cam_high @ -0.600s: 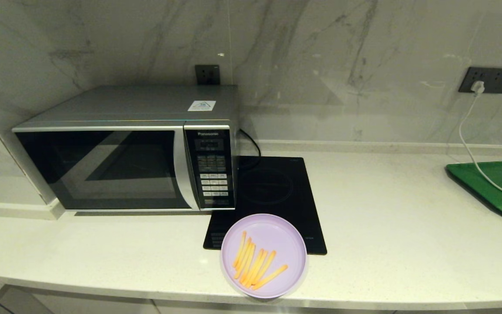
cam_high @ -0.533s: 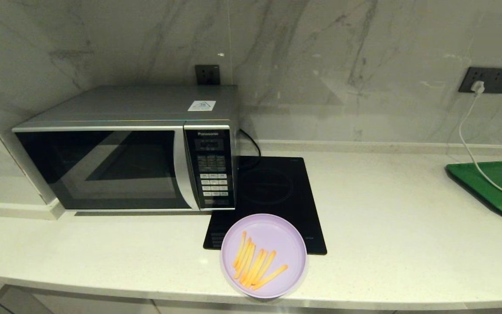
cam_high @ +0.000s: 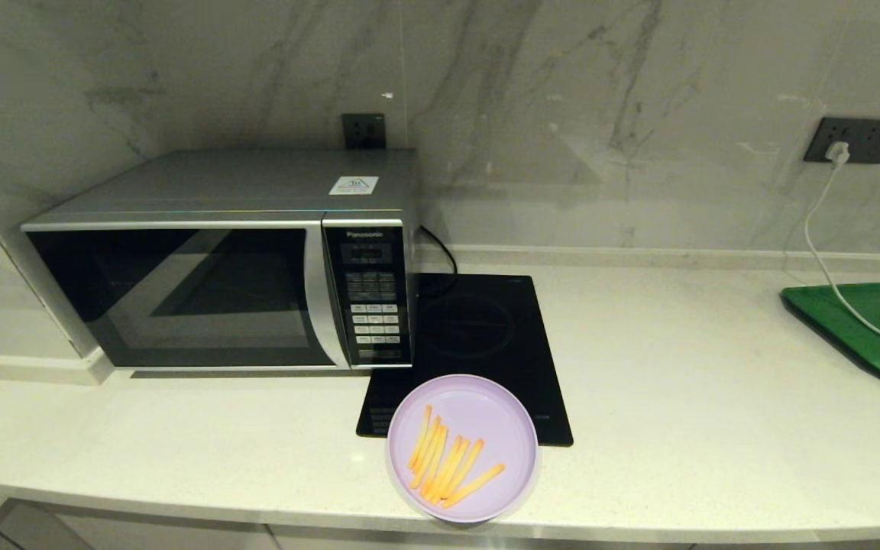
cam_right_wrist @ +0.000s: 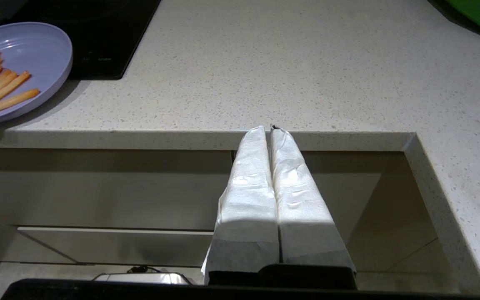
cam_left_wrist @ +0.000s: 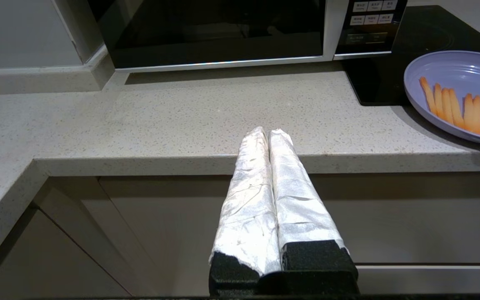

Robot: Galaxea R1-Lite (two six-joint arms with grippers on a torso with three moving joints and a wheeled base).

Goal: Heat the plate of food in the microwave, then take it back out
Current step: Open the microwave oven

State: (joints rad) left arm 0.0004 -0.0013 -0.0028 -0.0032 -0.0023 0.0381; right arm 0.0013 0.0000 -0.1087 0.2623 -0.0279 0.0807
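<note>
Two pincers, left pincer (cam_left_wrist: 268,132) and right pincer (cam_right_wrist: 267,129), hang pressed together below the bench (cam_high: 677,397) edge; opening the closed microwave (cam_high: 226,260) by its handle first looks wise, before lifting the plate of food (cam_high: 461,448).

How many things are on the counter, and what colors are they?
Silver: 1, microwave
Black: 1, hob
Lilac: 1, plate of fries
Green: 1, tray
White: 1, cable
Total: 5

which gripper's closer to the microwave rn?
Left. Left gripper sits at the counter edge facing the microwave; right gripper is further along, past the plate.
</note>
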